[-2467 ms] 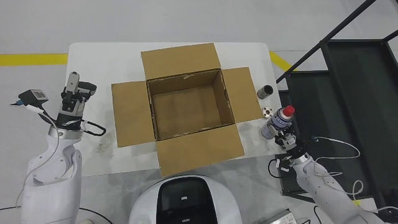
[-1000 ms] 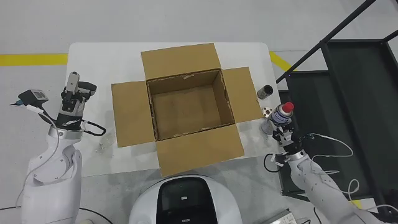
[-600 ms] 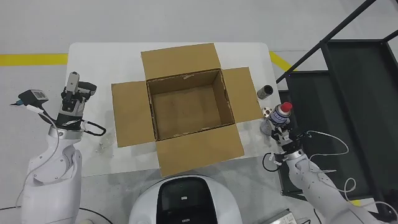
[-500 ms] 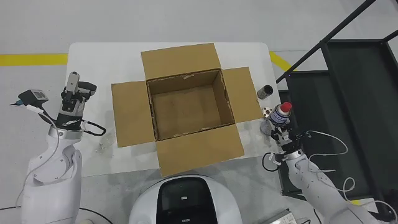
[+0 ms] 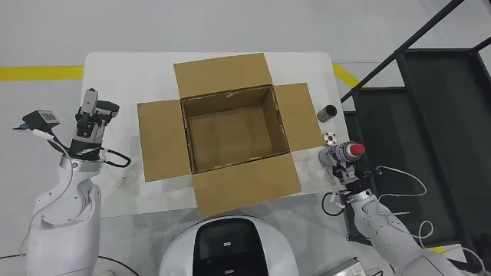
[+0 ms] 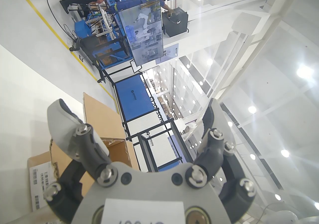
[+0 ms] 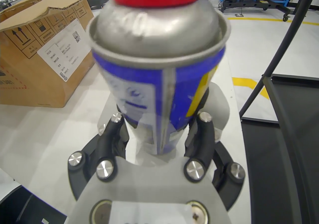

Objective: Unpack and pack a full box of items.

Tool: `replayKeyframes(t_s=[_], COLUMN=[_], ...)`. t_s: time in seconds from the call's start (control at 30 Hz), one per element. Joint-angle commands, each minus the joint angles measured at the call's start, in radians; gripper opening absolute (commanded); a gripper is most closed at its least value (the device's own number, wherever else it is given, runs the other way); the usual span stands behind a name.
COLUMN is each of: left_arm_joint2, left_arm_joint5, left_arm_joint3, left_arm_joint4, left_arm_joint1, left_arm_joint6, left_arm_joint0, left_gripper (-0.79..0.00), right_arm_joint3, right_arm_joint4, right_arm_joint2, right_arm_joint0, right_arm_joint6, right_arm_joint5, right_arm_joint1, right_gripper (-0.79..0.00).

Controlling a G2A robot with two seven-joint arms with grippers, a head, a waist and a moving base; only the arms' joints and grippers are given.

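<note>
Right now your right gripper (image 7: 160, 123) is opening around the lower body of the spray can (image 7: 159, 60), with the red cap pointing away from the wrist. It sits at the right edge of the table (image 5: 123, 84), just beside the right-hand flap of the cardboard box (image 5: 279, 126). Whether the can's base is clear of the table I cannot tell. I judge the step in hand to be setting the can down on the table and letting it go. Open the jaws gently, since smooth metal can slide.

Your left gripper (image 6: 135, 113) holds nothing; its jaws are spread wide and it points upward beside the table's left end.

The box stands open with all four flaps folded out, and its floor is bare. A small dark cylinder (image 5: 327, 113) and a pale round piece (image 5: 330, 136) wait on the table near the right flap.
</note>
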Motion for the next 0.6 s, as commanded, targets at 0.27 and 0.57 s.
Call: replayKeyframes(t_s=[0.27, 0.57], left_arm_joint2=[0.0, 0.0], left_arm_joint5=[0.0, 0.0], left_arm_joint3=[0.0, 0.0], left_arm_joint4=[0.0, 0.0], left_arm_joint1=[0.0, 0.0], left_arm_joint6=[0.0, 0.0], left_arm_joint0=[0.0, 0.0], left_gripper=[0.0, 0.0], right_arm_joint3=[-0.01, -0.128], right_arm_joint4=[-0.04, -0.074], right_arm_joint2=[0.02, 0.077], right_arm_joint0=[-0.048, -0.154], right_arm_joint6=[-0.119, -0.165], right_arm_joint5=[-0.009, 0.037], right_arm_joint1=[0.014, 0.058], right_gripper=[0.0, 0.0])
